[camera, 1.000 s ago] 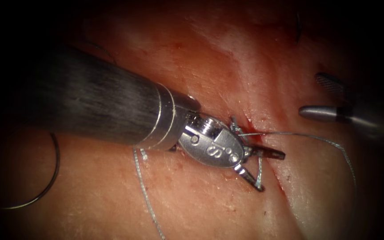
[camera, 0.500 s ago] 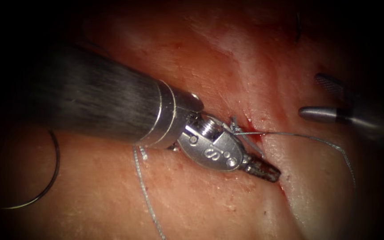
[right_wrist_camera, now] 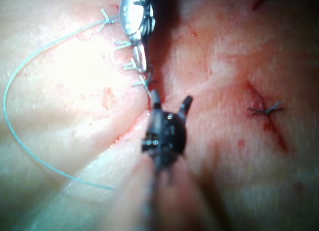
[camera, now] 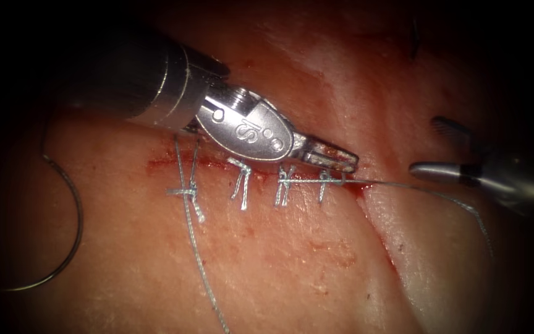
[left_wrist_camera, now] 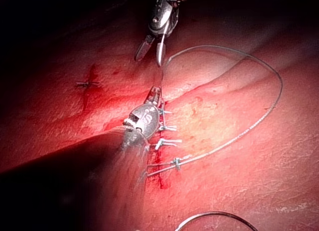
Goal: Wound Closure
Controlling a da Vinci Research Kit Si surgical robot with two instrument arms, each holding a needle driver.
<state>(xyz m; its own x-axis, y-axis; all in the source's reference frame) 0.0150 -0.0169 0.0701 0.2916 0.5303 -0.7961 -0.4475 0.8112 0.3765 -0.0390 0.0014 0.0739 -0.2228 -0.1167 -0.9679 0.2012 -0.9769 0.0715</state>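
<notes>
Thread (camera: pixel 403 185) runs from the shut left jaws (camera: pixel 341 162) at the cut (camera: pixel 174 164). Right jaws (camera: pixel 446 148) hang open, empty. Needle (camera: pixel 72 204) lies left on the tissue (camera: pixel 279 266), its top end lost in shadow.

Left tool (camera: pixel 332 156): wrist housing bears stamped marks, reading roughly "IS" beside two small circles, seen in endoscope view. Legibility poor. No other text readable anywhere.
</notes>
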